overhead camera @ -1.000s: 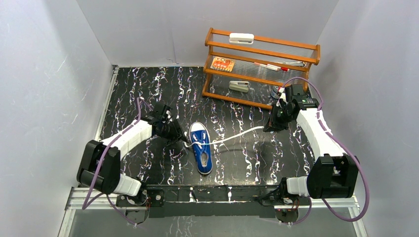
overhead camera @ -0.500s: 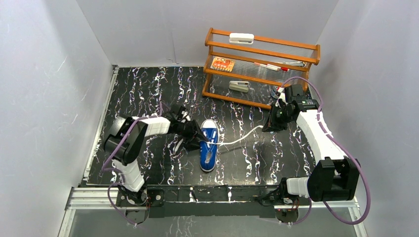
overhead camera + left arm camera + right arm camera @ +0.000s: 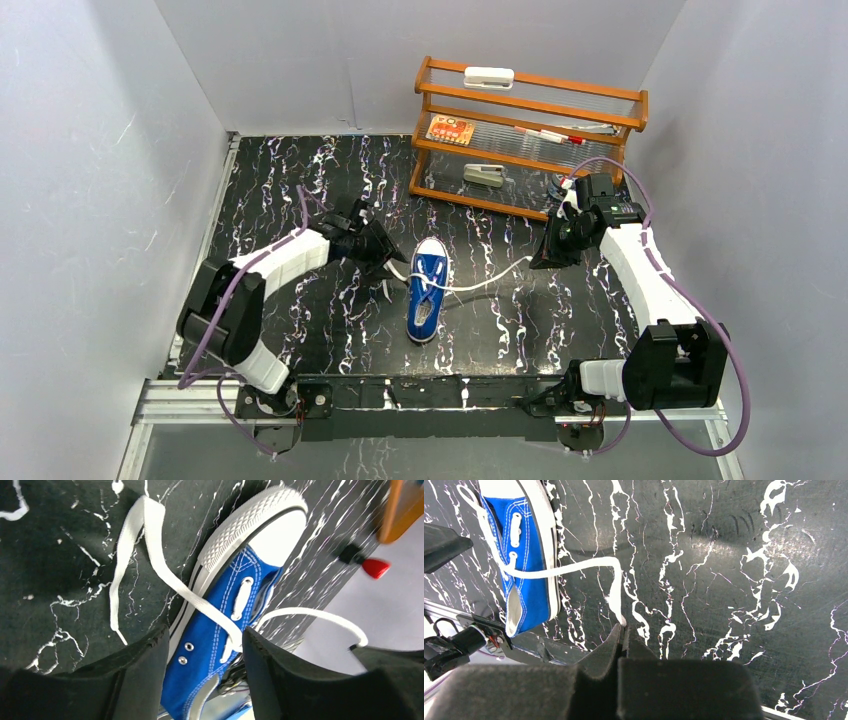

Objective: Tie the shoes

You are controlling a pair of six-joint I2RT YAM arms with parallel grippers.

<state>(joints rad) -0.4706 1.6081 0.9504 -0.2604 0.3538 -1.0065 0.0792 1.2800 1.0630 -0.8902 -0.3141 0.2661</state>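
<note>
The sneaker (image 3: 427,290) lies on the black marbled table (image 3: 300,180) in front of the wooden rack (image 3: 530,110) and a little to the rack's left. Its white toe cap points toward the rack and its heel points away from it.

The left gripper (image 3: 204,635) sits at the sneaker's side farthest from the rack's right end, close to the toe. Its jaws stand apart. In the left wrist view the blue upper and its eyelets show in the gap between the two fingers (image 3: 135,675). No pinch on anything is visible.

The left-hand lace (image 3: 122,565) crosses the white sole edge and trails loose on the table, its tip lying free.

The right-hand lace (image 3: 574,566) runs from the eyelets across the table toward the rack's right end. There the right gripper (image 3: 622,635), just in front of the rack, has its jaws pressed together on the lace's end.
</note>
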